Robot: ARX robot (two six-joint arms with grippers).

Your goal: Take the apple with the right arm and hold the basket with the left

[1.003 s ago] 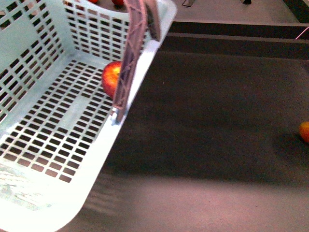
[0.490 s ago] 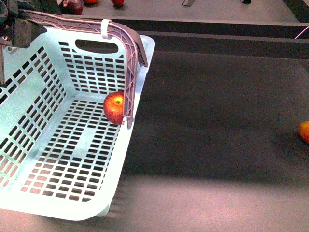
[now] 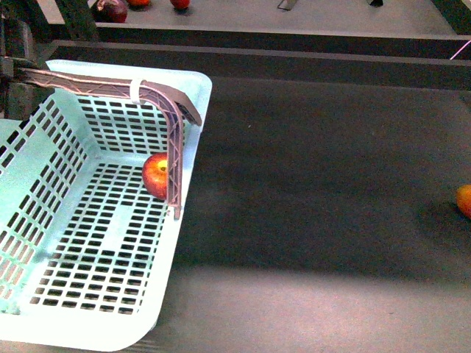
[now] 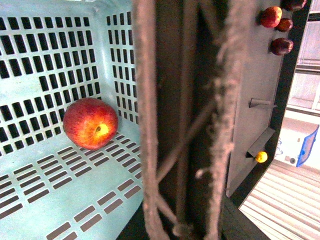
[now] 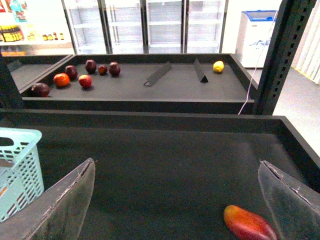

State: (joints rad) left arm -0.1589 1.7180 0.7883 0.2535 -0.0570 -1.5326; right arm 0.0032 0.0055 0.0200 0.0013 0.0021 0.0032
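Front view: dark table (image 3: 316,184), left end effector (image 3: 15,73) grasping basket (image 3: 110,340), right end effector (image 5: 176,162) released.

We see a pale turquoise basket (image 3: 88,334), its walls and floor patterned with rows of dark rectangular slots. The gripper finger on it (image 3: 88,82) is a brown-grey lattice crossed by a white band (image 3: 136,90). The apple (image 3: 154,175) is red, streaked, with a yellow-orange blush. The tabletop (image 3: 331,184) is matt dark grey, nearly black. At the right edge of the frame a small fruit (image 3: 464,200) is orange-yellow; at the upper left another fruit (image 3: 112,9) is dark purple.
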